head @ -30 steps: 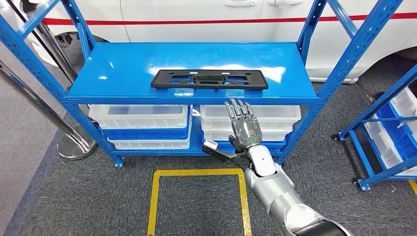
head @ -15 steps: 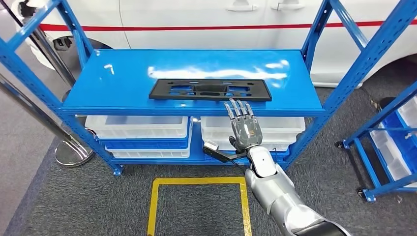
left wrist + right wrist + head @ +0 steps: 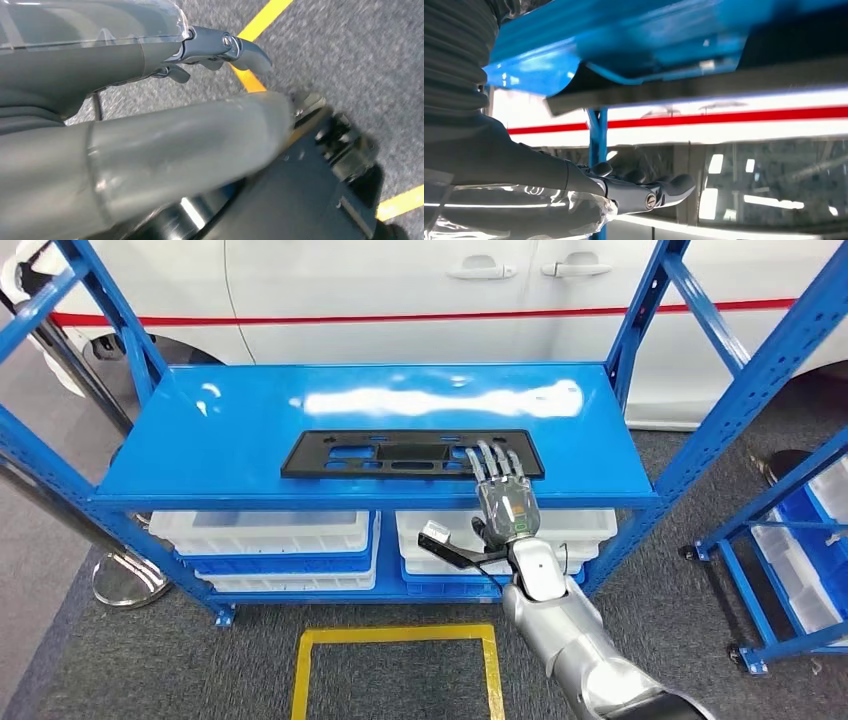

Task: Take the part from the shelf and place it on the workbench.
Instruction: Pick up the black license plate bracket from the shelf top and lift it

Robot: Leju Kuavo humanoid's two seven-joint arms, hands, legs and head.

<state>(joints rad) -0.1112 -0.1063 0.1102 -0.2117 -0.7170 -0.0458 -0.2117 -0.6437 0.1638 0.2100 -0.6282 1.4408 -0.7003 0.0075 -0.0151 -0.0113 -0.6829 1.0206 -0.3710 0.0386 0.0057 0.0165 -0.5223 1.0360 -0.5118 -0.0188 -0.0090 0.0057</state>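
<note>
The part [image 3: 400, 453] is a flat black rectangular frame with cut-outs, lying near the front of the blue shelf top [image 3: 220, 430]. My right hand [image 3: 505, 495] is raised in front of the shelf edge with its fingers straight and spread, holding nothing. Its fingertips [image 3: 495, 455] overlap the part's right end; I cannot tell whether they touch it. In the right wrist view the right hand [image 3: 644, 192] sits just above the shelf's level. My left hand [image 3: 220, 47] hangs over the grey floor, holding nothing.
Clear plastic bins [image 3: 265, 532] fill the lower shelf. Blue uprights [image 3: 740, 390] frame the shelf on both sides. A white car [image 3: 400, 290] stands behind. A second blue rack [image 3: 800, 540] is at the right, a stanchion base [image 3: 125, 580] at the left, and a yellow floor square [image 3: 395, 637] is in front.
The camera has moved closer, so the shelf sits lower in the picture. My right hand has barely moved, but its fingertips now overlap the part's right end.
</note>
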